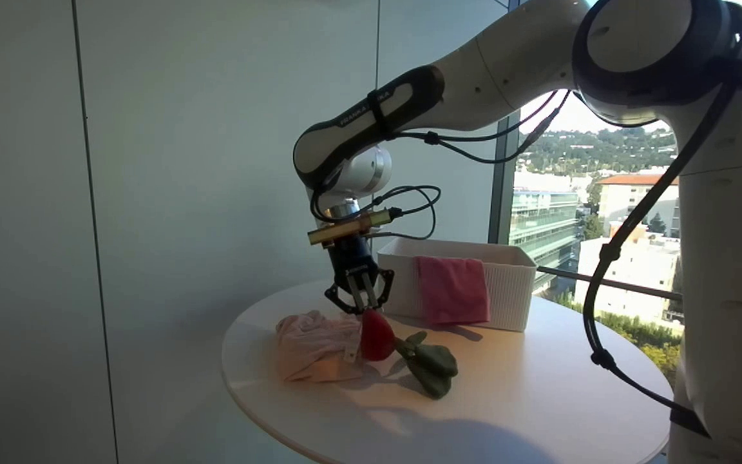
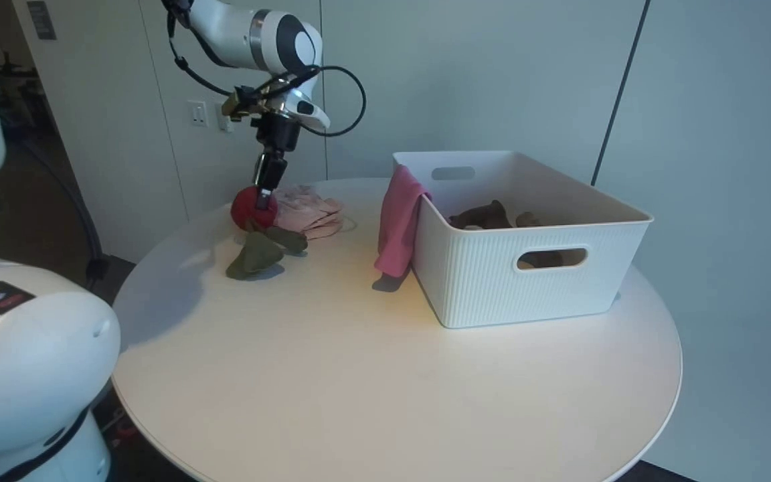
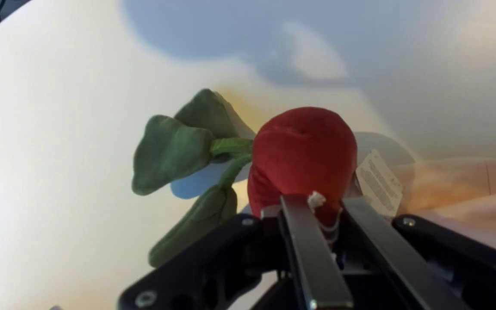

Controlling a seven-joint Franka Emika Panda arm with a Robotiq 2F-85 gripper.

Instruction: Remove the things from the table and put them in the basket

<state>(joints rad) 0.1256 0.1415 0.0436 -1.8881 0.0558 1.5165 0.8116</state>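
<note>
A red plush toy with green leaves point(image 1: 376, 338) is at the far side of the white round table point(image 1: 538, 386); it also shows in an exterior view point(image 2: 245, 204) and in the wrist view point(image 3: 306, 146). My gripper point(image 1: 364, 308) is shut on the red body's end, with red fabric and a white tag string between the fingers point(image 3: 323, 204). The leaves hang low over the table; I cannot tell whether they touch it. A light pink cloth point(image 1: 313, 348) lies crumpled beside the toy point(image 2: 315, 213). The white basket point(image 2: 512, 288) stands on the table, also in an exterior view point(image 1: 513, 299).
A darker pink cloth point(image 2: 399, 227) hangs over the basket's rim point(image 1: 453, 290). A dark brown item point(image 2: 482, 215) and a lighter one point(image 2: 527, 219) lie inside the basket. A wall stands behind the table, and a window point(image 1: 596, 212) is on one side.
</note>
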